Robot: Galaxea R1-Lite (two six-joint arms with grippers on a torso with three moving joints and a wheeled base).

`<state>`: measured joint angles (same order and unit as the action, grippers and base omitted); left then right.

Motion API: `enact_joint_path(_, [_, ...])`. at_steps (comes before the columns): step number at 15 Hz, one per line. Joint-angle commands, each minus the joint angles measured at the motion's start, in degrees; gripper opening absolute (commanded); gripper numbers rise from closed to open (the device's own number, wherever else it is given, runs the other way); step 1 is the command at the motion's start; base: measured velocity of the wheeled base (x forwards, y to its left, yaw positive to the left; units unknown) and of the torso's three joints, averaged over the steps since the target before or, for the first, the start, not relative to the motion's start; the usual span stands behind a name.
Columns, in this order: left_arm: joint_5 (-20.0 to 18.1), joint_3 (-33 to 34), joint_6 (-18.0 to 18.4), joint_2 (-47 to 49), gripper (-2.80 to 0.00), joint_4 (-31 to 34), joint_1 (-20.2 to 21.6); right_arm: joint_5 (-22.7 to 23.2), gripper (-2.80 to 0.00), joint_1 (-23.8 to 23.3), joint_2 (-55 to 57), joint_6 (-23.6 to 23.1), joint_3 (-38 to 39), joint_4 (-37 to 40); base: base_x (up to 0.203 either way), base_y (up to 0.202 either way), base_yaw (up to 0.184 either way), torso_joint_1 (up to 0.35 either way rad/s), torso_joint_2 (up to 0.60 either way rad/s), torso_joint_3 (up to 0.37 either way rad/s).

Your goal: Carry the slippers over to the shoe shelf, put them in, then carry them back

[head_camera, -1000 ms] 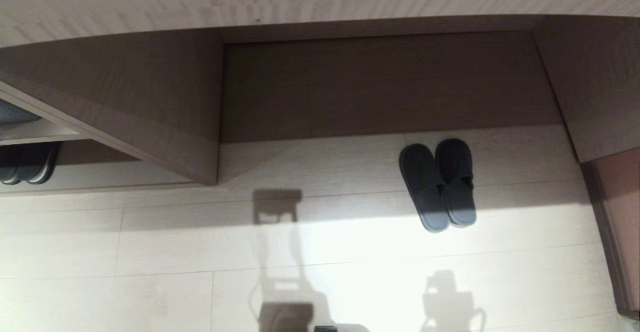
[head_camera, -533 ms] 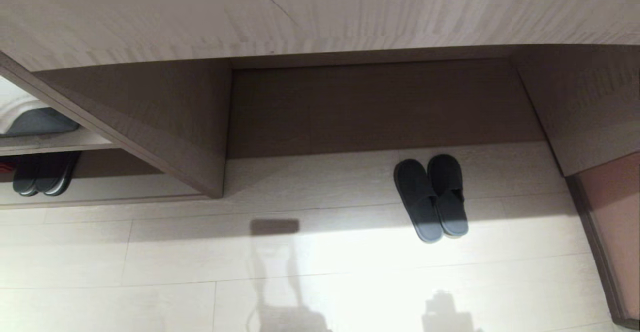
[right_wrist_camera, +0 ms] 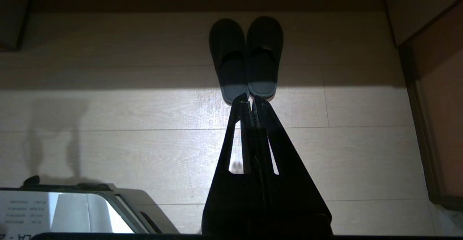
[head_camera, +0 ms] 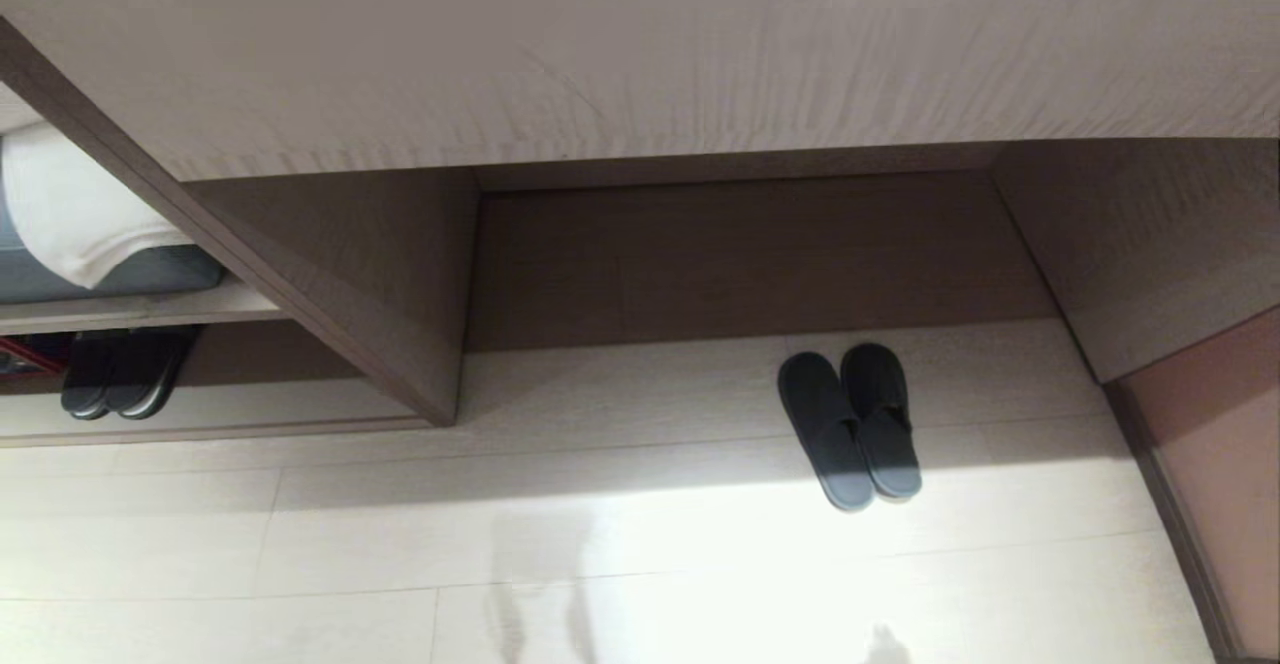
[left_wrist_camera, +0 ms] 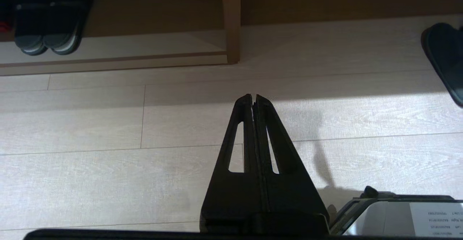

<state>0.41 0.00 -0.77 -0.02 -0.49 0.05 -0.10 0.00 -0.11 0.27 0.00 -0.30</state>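
The slippers [head_camera: 850, 426], a grey-blue pair, lie side by side on the pale floor, toes toward the dark back panel and heels in the light. The right wrist view shows the slippers [right_wrist_camera: 246, 57] just beyond my right gripper [right_wrist_camera: 250, 101], which is shut and empty, apart from them. My left gripper [left_wrist_camera: 254, 97] is also shut and empty over bare floor; one slipper [left_wrist_camera: 443, 57] shows at that view's edge. The shoe shelf [head_camera: 300, 409] is the low compartment at the left, bounded by a vertical divider [head_camera: 420, 344]. Neither gripper is in the head view.
A darker pair of slippers [head_camera: 120, 376] sits in the shoe shelf, also seen as the darker pair [left_wrist_camera: 47, 26]. Above it a white cloth [head_camera: 70, 214] lies on a higher board. A reddish-brown panel [head_camera: 1210, 464] bounds the right. The cabinet front [head_camera: 640, 44] overhangs.
The whole head view has tilted upward: cabinet, shelf and slippers all sit lower in the picture and my shadow has slid partly off the bottom. The slippers themselves have not moved on the floor.
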Motion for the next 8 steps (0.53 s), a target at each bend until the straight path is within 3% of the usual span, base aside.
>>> enact_joint_path(1, [0.02,0.00,-0.02,0.09,-2.80,-0.04,0.04,0.01,-2.80,0.00,0.11,0.03,0.09,-0.05,0.000,0.000,0.000,-0.002,0.00,0.204])
enact_joint_path(8, [0.02,0.00,-0.02,0.02,-2.80,-0.04,-0.05,0.01,-2.80,0.00,0.11,0.00,0.09,-0.05,0.000,0.000,0.000,0.002,0.00,0.205])
